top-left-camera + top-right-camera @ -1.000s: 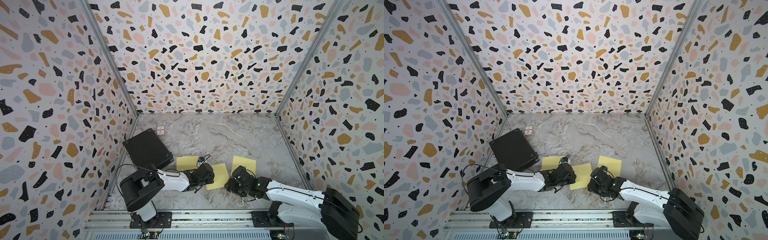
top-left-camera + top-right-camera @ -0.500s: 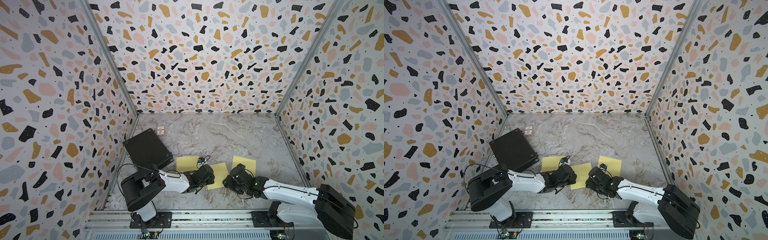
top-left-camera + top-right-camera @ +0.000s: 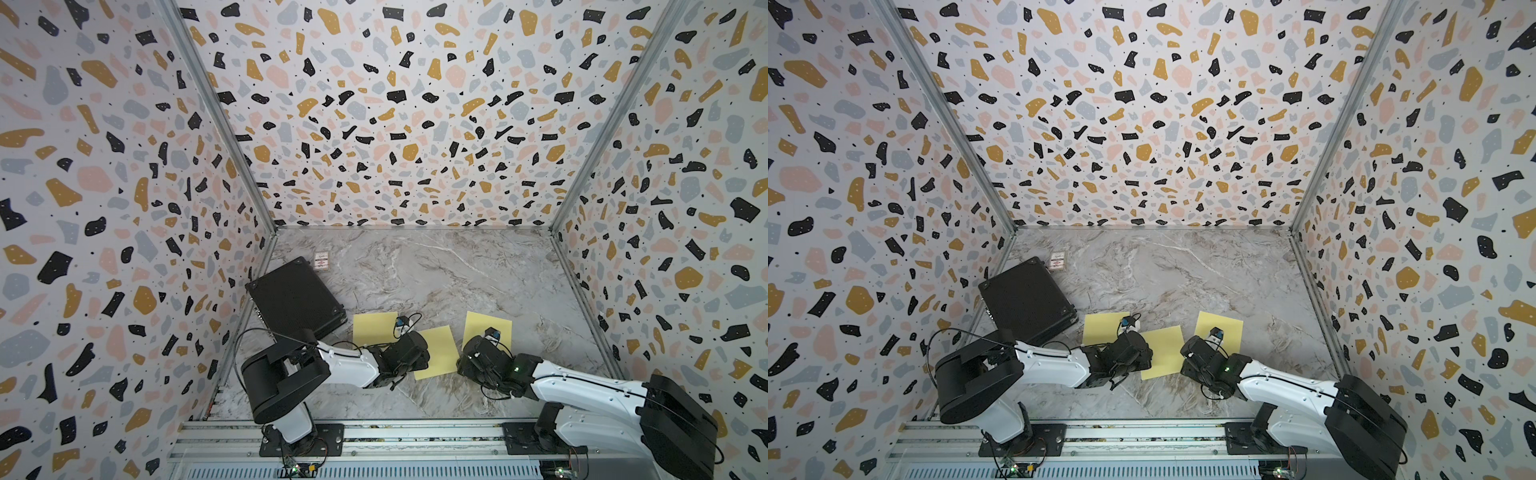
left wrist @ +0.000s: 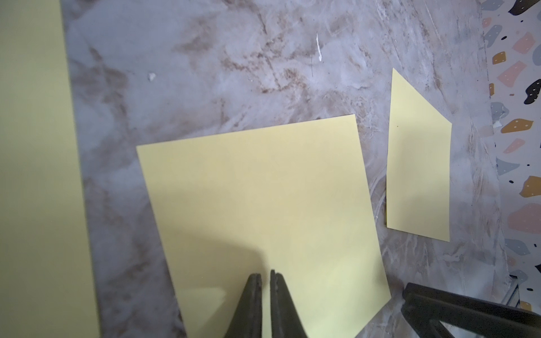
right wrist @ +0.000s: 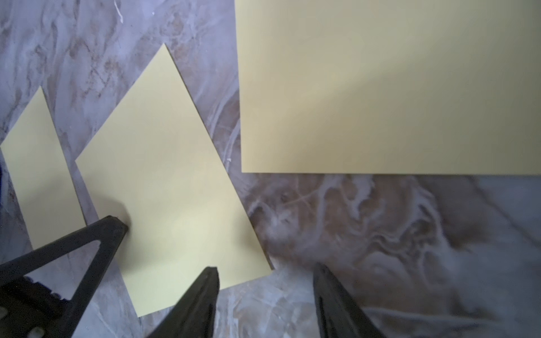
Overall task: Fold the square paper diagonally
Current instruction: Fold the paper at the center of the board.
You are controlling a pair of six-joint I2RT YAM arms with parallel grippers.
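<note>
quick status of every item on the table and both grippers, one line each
middle yellow square paper: flat, unfolded, between the two grippers
left yellow square paper: flat, unfolded, part hidden by the left arm
right yellow square paper: flat, unfolded
black flat case: closed, lying by the left wall
small printed card: lying flat near the back
left gripper: shut, tips over the middle paper
right gripper: open, holding nothing

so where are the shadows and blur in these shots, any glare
Left wrist view: the left claw casts a soft dark shadow on the middle paper; the left paper at the frame edge is blurred. Right wrist view: the right claw fingers are soft-edged, and shade falls across the right paper. Both top views: even light, no obvious glare on the table.
</note>
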